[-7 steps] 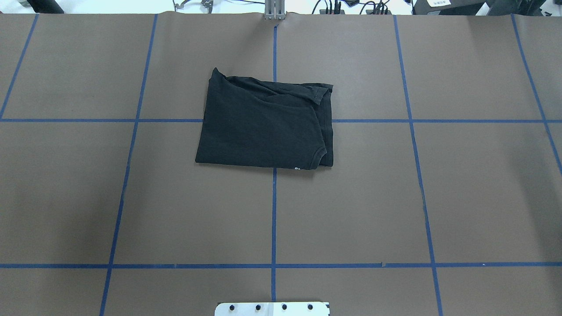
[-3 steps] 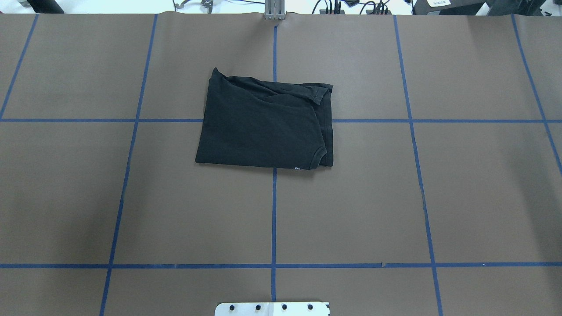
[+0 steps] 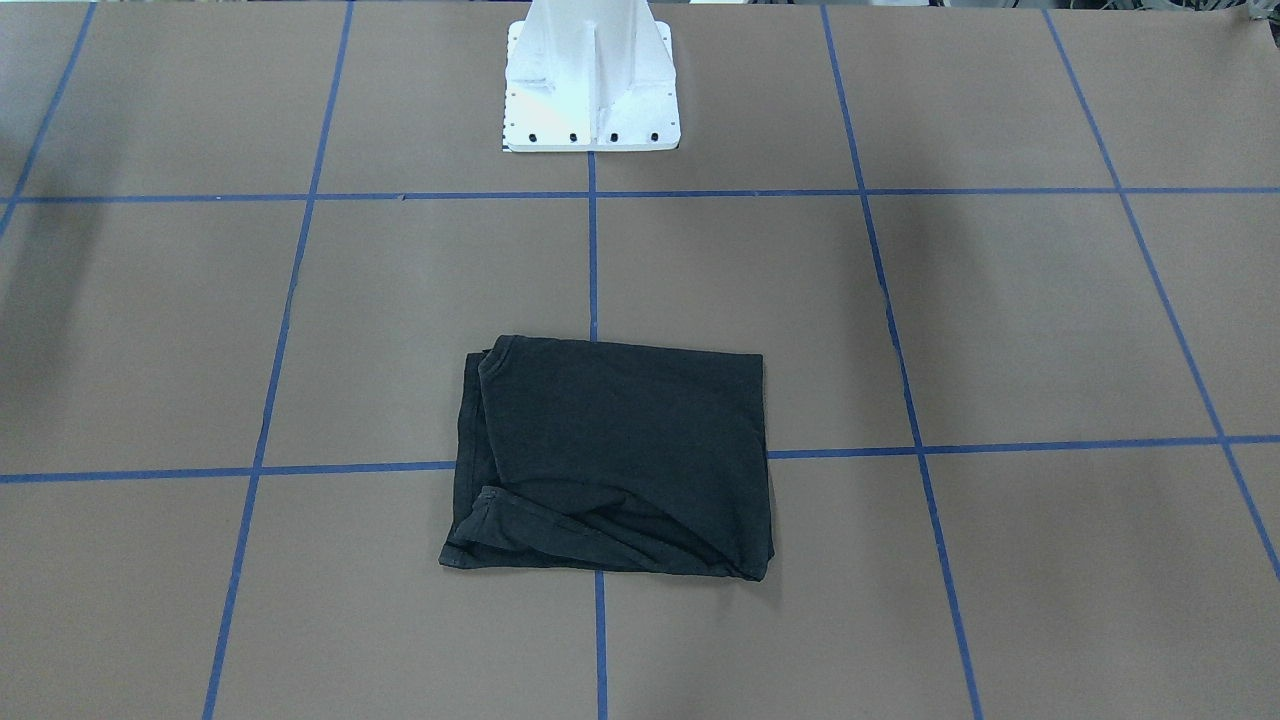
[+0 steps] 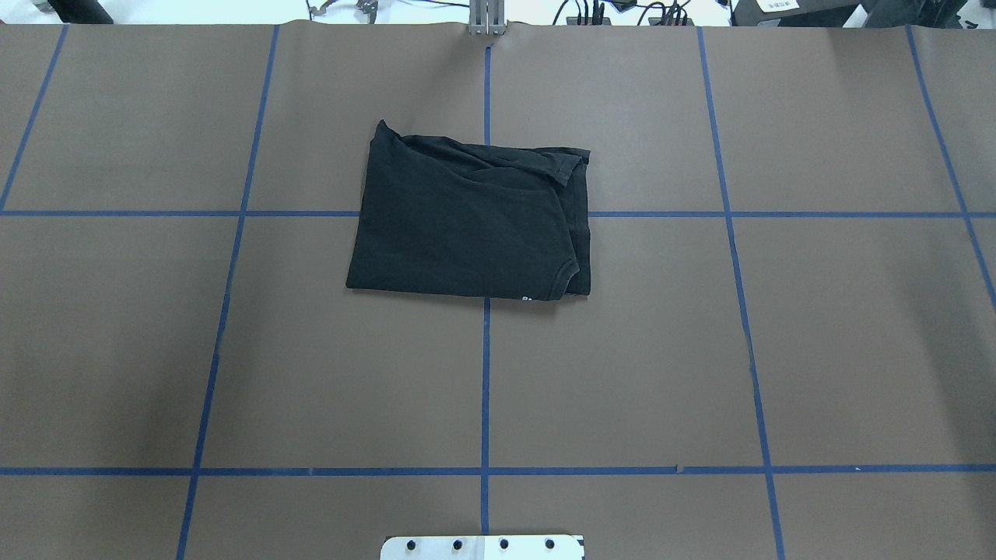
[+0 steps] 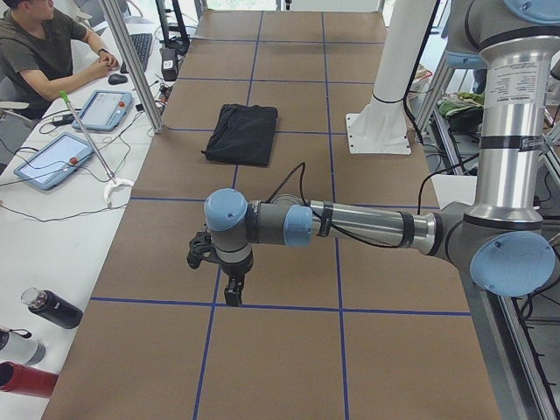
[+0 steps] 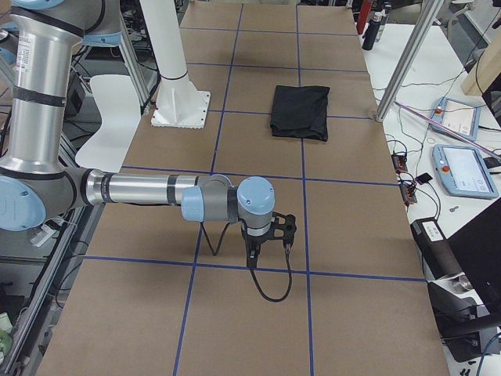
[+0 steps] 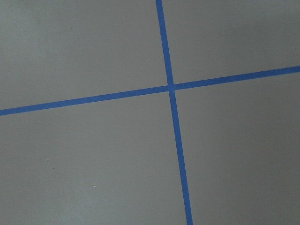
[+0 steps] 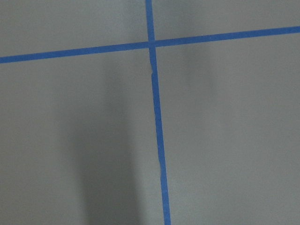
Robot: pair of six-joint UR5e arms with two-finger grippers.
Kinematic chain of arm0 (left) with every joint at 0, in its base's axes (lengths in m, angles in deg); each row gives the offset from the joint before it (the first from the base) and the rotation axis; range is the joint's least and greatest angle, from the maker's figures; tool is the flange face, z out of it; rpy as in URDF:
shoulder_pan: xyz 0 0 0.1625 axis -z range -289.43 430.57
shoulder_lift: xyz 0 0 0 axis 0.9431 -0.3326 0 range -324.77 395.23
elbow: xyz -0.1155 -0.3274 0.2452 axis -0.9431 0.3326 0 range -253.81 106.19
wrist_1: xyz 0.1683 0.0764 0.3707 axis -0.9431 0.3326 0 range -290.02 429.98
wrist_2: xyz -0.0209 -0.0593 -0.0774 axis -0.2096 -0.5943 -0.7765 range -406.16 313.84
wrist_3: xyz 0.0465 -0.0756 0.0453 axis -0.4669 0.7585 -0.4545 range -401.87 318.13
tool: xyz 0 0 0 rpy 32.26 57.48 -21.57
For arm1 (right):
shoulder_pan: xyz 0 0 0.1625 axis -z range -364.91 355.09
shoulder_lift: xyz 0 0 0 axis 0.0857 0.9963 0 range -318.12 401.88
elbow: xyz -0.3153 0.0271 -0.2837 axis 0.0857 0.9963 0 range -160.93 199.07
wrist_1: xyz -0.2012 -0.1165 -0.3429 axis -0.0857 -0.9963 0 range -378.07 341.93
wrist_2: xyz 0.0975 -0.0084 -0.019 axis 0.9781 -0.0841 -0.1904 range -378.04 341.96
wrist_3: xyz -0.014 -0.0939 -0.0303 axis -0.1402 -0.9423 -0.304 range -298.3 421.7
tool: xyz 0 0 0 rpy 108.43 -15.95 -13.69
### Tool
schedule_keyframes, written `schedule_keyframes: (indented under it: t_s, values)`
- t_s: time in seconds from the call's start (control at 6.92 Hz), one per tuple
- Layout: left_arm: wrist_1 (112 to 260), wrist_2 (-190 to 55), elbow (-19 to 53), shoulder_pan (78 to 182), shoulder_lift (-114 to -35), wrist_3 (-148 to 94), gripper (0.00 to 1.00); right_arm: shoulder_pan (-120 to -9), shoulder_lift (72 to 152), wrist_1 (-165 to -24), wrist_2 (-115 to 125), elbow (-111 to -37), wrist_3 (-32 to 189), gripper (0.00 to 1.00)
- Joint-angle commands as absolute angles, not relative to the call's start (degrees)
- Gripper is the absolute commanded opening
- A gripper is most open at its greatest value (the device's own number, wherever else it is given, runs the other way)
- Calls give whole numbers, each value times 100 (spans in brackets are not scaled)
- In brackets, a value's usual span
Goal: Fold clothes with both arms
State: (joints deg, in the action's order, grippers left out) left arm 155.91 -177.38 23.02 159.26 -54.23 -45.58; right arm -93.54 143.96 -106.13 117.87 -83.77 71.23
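Observation:
The black T-shirt (image 4: 467, 222) lies folded into a rough rectangle at the middle of the brown table, plain side up, with a small white bit of print at its near edge. It also shows in the front view (image 3: 615, 465) and both side views (image 5: 242, 133) (image 6: 300, 112). The left gripper (image 5: 232, 293) hangs well above the table, far from the shirt, toward the table's left end. The right gripper (image 6: 252, 258) hangs likewise toward the right end. I cannot tell whether either is open or shut. Both wrist views show only brown paper and blue tape.
The white pedestal base (image 3: 590, 80) stands at the robot's side of the table. A blue tape grid (image 4: 485, 389) marks the paper. An operator (image 5: 35, 52) sits at a side desk with tablets (image 5: 52, 159) and bottles (image 5: 52, 308).

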Motion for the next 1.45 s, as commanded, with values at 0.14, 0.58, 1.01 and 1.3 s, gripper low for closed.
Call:
schedule_keyframes:
  t_s: [0.14, 0.58, 1.01, 1.3]
  values:
    - [15620, -17738, 2296, 15917, -5424, -4415, 100, -9351, 14366, -10640, 11819, -8385, 7418, 100]
    - [15629, -17738, 2287, 15917, -5424, -4415, 100, -9351, 14339, -10632, 11775, -8376, 7427, 100]
    - [15638, -17738, 2243, 15899, -5433, -4424, 100, -9351, 14339, -10640, 11775, -8358, 7419, 100]
    - [15707, -17738, 2234, 15882, -5459, -4424, 100, -9351, 14348, -10640, 11775, -8358, 7418, 100]
